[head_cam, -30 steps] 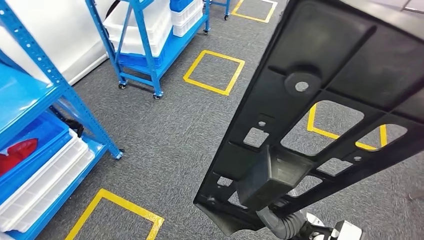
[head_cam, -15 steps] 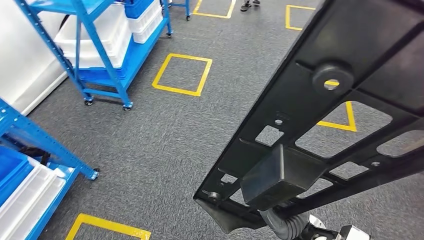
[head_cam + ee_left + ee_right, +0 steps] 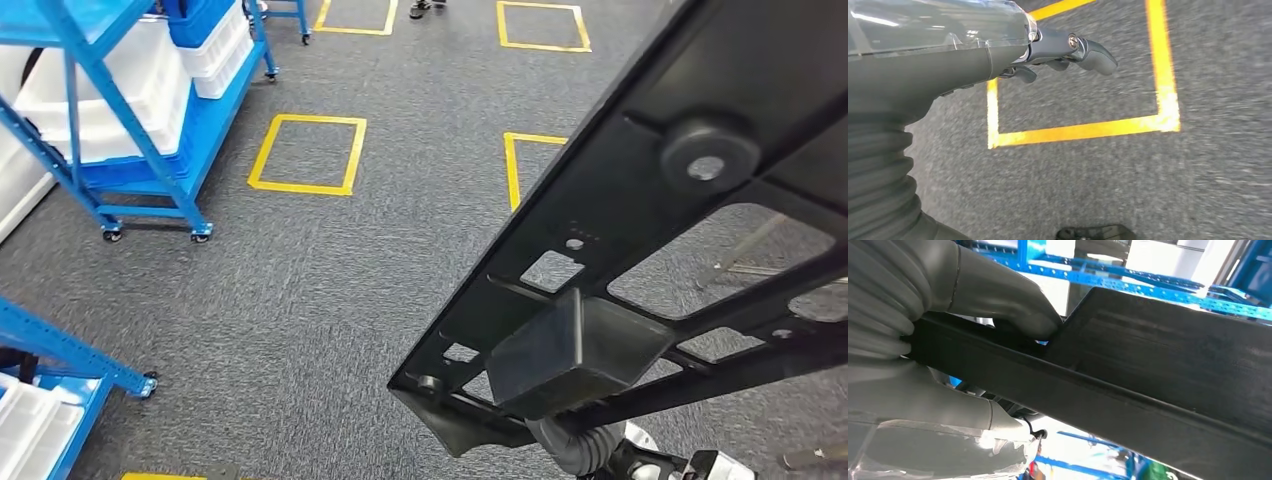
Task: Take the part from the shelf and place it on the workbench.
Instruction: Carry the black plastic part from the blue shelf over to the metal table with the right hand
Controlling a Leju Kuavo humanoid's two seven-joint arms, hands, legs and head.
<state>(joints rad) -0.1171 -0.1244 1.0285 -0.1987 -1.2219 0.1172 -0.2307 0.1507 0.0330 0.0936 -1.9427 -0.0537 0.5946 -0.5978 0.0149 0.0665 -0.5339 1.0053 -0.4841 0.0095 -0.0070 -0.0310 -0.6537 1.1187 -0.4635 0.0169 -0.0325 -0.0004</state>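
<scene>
**Part in transit, held in the right hand; placement not yet made**

The floor [image 3: 330, 290], grey carpet marked with yellow taped squares [image 3: 306, 153], takes up most of the head view. A blue wheeled shelf [image 3: 140, 120] carrying white bins [image 3: 120, 95] stands at the far left, and the corner of a second blue shelf [image 3: 70, 355] appears at the near left. No surface for the part can be made out in any view.

The part [image 3: 640, 230], a long black plastic panel with cut-out openings, a round boss and a box-shaped block on its underside, crosses the right half of the head view, raised above the floor and clear of both shelves. As judged from this, the pick from the shelf is complete; the carry to the surface and the placement remain.

The right wrist view supplies what the head view hides: the right hand [image 3: 998, 315] grips the part along its edge, with the thumb pressed on one face and the rest of the hand beneath the other. In the head view the panel covers that hand, and a ribbed grey wrist sleeve [image 3: 575, 448] shows below the panel's near end.

The left wrist view shows the left hand [image 3: 1063, 52] hanging over the carpet and a yellow square, holding nothing, its fingers partly curled. They are not closed.

At the far edge of the head view, a person's shoes [image 3: 428, 6] stand on the carpet.
</scene>
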